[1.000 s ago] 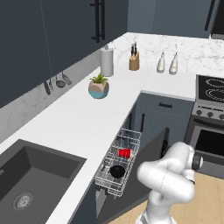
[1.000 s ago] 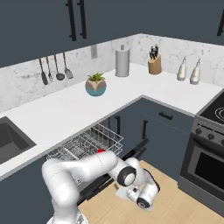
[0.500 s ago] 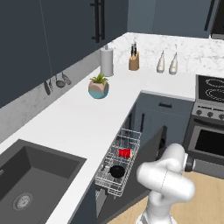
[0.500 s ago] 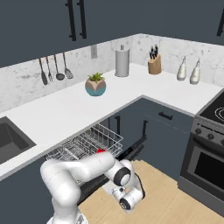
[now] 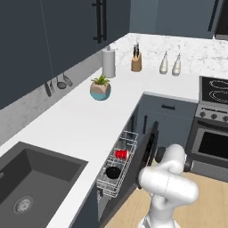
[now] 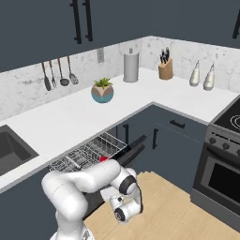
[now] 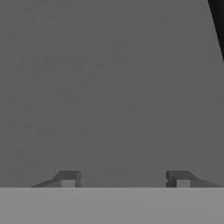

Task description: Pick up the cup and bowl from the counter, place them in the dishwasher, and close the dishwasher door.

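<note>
The dishwasher's white wire rack (image 5: pixel 129 137) is pulled out under the counter (image 5: pixel 84 124). The red cup (image 5: pixel 121 154) lies on its side in the rack with the black bowl (image 5: pixel 112 172) just in front of it. From the right base view the cup (image 6: pixel 103 159) peeks over the rack's edge. The dishwasher door (image 5: pixel 148 144) stands partly raised beside the rack, seen also as the dark panel edge (image 6: pixel 136 146). My arm reaches low in front of the door. In the hand view my gripper (image 7: pixel 123 179) is open, holding nothing, close up against the door's flat grey face (image 7: pixel 109 87).
A teal-and-tan plant pot (image 5: pixel 100 89) stands on the counter by the wall. The oven range (image 5: pixel 213 133) is to the right, the sink (image 5: pixel 26 178) to the left. Wooden floor (image 6: pixel 178 211) lies in front of the cabinets.
My hand has risen a little and moved left, closer to the dishwasher door. Cup, bowl and rack have slid slightly back into the dishwasher.
</note>
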Robot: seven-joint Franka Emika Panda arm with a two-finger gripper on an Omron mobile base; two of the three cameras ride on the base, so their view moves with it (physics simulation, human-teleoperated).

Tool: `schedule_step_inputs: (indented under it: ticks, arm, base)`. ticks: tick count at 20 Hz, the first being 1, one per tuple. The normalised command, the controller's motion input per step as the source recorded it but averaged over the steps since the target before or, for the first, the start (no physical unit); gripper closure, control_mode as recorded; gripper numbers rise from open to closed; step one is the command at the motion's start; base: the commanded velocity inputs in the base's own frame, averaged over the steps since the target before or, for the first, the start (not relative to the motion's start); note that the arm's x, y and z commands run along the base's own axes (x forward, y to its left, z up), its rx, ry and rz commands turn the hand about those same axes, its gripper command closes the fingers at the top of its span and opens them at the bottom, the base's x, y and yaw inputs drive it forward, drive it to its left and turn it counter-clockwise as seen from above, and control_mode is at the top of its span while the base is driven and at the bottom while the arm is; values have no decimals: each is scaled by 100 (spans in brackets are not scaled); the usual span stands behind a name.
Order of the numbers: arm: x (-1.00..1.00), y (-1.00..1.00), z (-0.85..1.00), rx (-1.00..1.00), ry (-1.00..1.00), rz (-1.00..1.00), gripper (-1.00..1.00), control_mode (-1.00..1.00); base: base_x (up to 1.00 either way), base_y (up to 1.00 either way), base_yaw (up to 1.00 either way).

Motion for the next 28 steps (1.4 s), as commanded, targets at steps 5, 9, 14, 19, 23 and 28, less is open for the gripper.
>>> schedule_step_inputs:
  ticks: [5, 9, 14, 19, 23, 28]
  arm:
    - [100, 61, 68, 19, 0, -2, -100, -100]
    - [97, 57, 48, 8, 6, -5, -100, -100]
    - [91, 59, 28, 1, 12, -6, -100, -100]
    - [83, 51, 25, -1, 15, -6, -100, -100]
    - [76, 53, 28, -11, 19, -7, -100, -100]
    - [79, 62, 26, -21, 27, -8, -100, -100]
  base:
    - [0, 0, 0]
    - [0, 0, 0]
    - [0, 0, 0]
    - [0, 0, 0]
    - [0, 0, 0]
    - [0, 0, 0]
